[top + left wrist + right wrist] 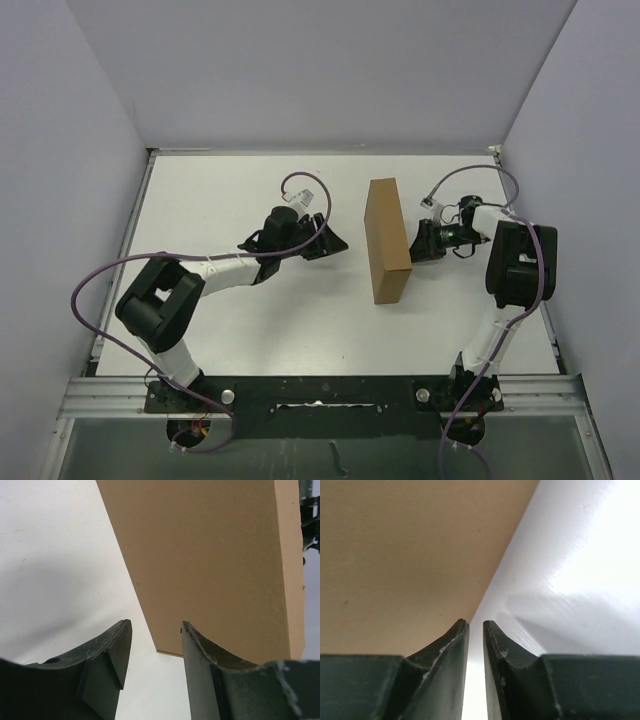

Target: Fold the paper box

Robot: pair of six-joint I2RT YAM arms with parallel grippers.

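The box is plain tan-brown with no print, the bench glossy white, the left claw and right claw dark greenish-black, the 2 arms black and white with purple cables, the walls pale lilac-grey.

The white tabletop carries one loose thing: the paper box, brown and closed up, standing on a long narrow side with its length running near to far. More tabletop shows left of the box than right. Its surface is glossy.
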